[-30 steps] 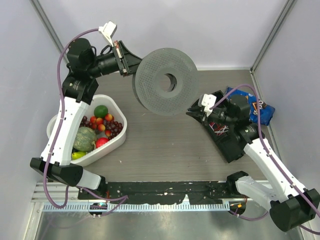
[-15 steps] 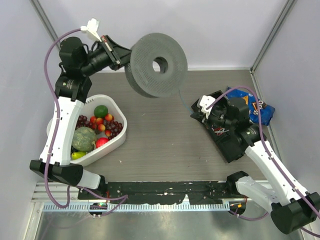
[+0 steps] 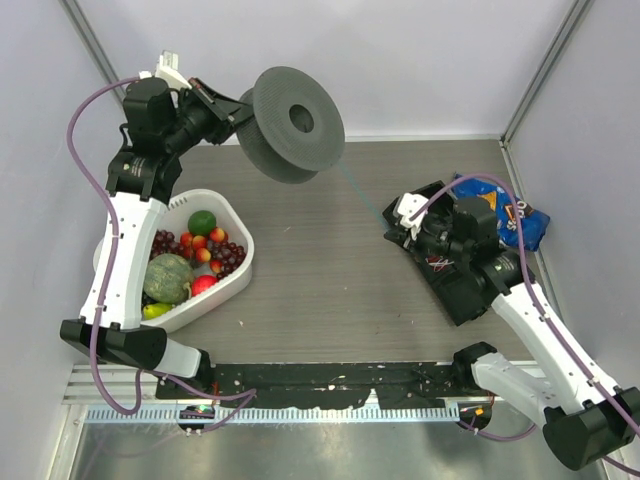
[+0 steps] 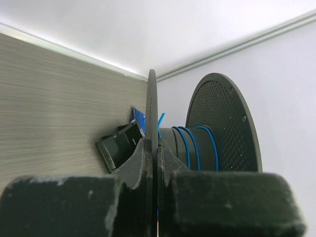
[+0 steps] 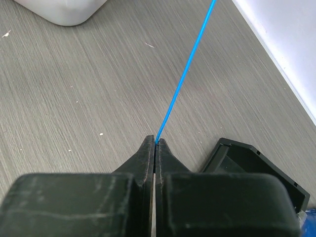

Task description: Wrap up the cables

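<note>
The right tool (image 5: 155, 143) is pinched tight on the thin bright blue cable (image 5: 183, 79), which runs straight above the grey wood-grain surface (image 5: 74, 98) toward the dark grey perforated plastic spool (image 3: 292, 122), held aloft with its flange clamped in the left tool (image 4: 153, 148).

Illumination: bright, even and diffuse; walls (image 3: 430, 60) rendered near white.
Shadows: soft and faint on the tabletop (image 3: 330, 280).
Glare: pale sheen on the metal strip (image 3: 300, 445), bottom of top view.
Focus: left-wrist fingers (image 4: 133, 168) blurred at bottom; spool (image 4: 222, 123) sharp.

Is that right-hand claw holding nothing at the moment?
No, the right gripper is shut on the thin blue cable, which runs away from its fingertips.
</note>
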